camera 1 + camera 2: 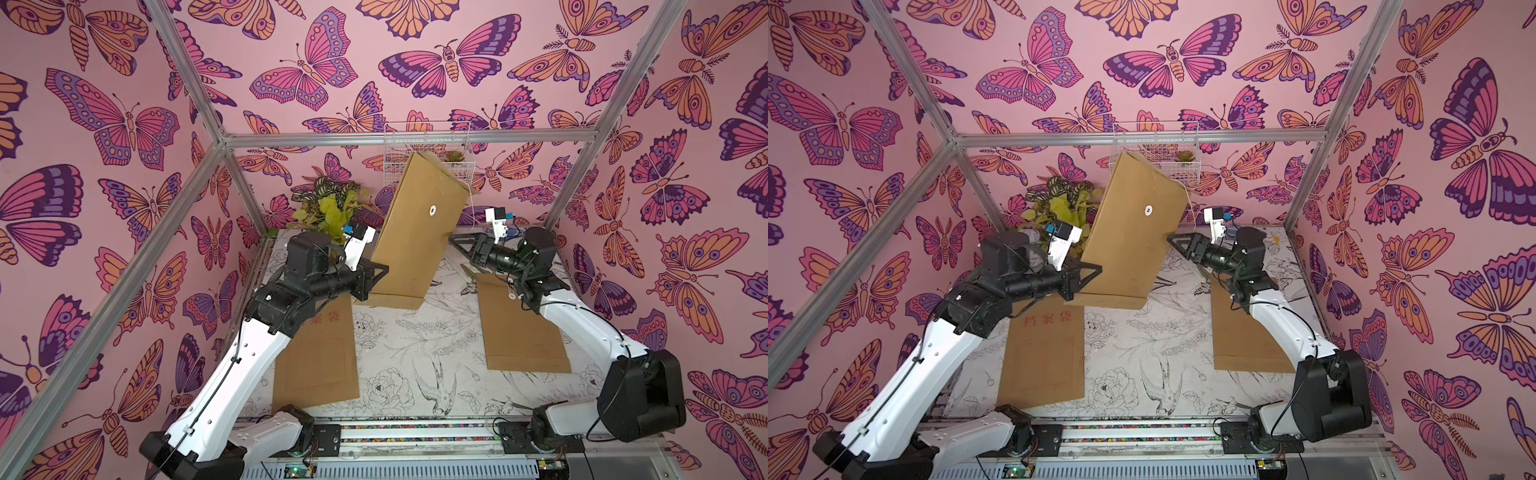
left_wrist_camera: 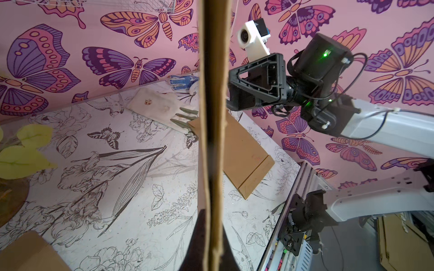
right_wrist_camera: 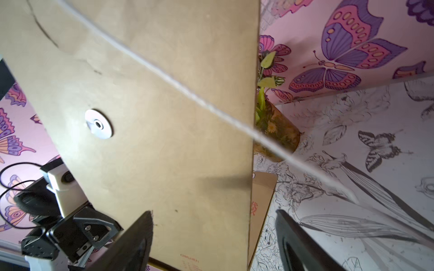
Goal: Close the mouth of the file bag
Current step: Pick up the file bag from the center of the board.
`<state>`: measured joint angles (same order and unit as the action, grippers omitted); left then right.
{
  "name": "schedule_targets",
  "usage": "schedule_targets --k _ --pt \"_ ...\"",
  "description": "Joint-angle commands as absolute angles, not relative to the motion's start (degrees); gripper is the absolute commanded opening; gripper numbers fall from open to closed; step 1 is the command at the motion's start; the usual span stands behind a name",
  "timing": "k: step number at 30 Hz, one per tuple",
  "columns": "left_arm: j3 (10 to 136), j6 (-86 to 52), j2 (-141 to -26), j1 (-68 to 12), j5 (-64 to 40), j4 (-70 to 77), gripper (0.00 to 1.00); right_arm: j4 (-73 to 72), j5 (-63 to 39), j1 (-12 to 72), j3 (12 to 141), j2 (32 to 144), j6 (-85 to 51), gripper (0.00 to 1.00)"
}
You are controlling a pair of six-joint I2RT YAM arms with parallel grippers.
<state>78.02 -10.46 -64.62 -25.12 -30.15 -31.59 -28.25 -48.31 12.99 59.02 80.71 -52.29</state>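
A brown file bag (image 1: pixel 419 232) (image 1: pixel 1133 232) hangs upright above the table, its mouth end up by the wire basket. A white button disc (image 1: pixel 433 210) (image 3: pixel 98 124) sits on its face. A white string (image 1: pixel 473 203) (image 3: pixel 187 93) hangs loose from its upper right corner. My left gripper (image 1: pixel 384 270) (image 1: pixel 1098 270) (image 2: pixel 212 234) is shut on the bag's lower left edge (image 2: pixel 215 117). My right gripper (image 1: pixel 451 241) (image 1: pixel 1169 239) (image 3: pixel 213 212) is open at the bag's right edge, which shows between its spread fingers without being pinched.
Two more file bags lie flat on the table, one at the left (image 1: pixel 316 365) and one at the right (image 1: pixel 523 328) under the right arm. A potted plant (image 1: pixel 328 208) and a wire basket (image 1: pixel 428 153) stand at the back. Gloves (image 2: pixel 159 105) lie at the back of the table.
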Motion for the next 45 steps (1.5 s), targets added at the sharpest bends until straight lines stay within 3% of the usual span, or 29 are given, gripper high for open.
schedule_targets --k 1,13,17,22,27,31,33,36,41,45 --pt "76.8 -13.9 -62.1 -22.2 -38.1 -25.6 0.00 -38.4 -52.6 13.0 60.4 81.2 -52.9 0.81" --pt "72.1 -20.8 -61.8 -19.0 -50.3 -17.7 0.00 -42.2 -54.3 13.5 66.0 88.5 -56.2 0.79" --pt "71.5 -21.2 -62.2 -18.9 -51.9 -17.3 0.00 -53.3 -56.7 13.8 68.7 93.3 -64.2 0.75" --pt "69.2 -20.5 -63.5 -17.1 -51.7 -17.2 0.00 -63.5 -57.4 13.8 67.6 94.0 -69.1 0.54" --pt "66.5 -19.1 -63.7 -15.8 -52.4 -16.3 0.00 -67.9 -57.9 13.7 66.6 94.6 -72.7 0.21" --pt "63.8 -20.2 -63.9 -14.1 -53.3 -12.0 0.18 -68.3 -57.9 13.7 63.3 91.7 -71.7 0.01" --pt "62.5 -23.3 -64.9 -12.6 -55.0 -6.8 0.35 -66.2 -58.3 13.7 61.4 89.1 -69.2 0.00" --pt "62.3 -29.1 -67.4 -11.0 -58.4 3.2 0.50 -63.6 -59.7 13.8 59.1 85.6 -66.4 0.00" --pt "70.7 -32.1 -77.3 -10.6 -62.3 8.5 0.53 -54.9 -63.1 15.1 57.6 80.6 -60.0 0.00" --pt "75.8 -32.2 -82.6 -10.6 -65.2 9.3 0.49 -39.2 -64.6 16.8 58.3 76.1 -48.5 0.00"
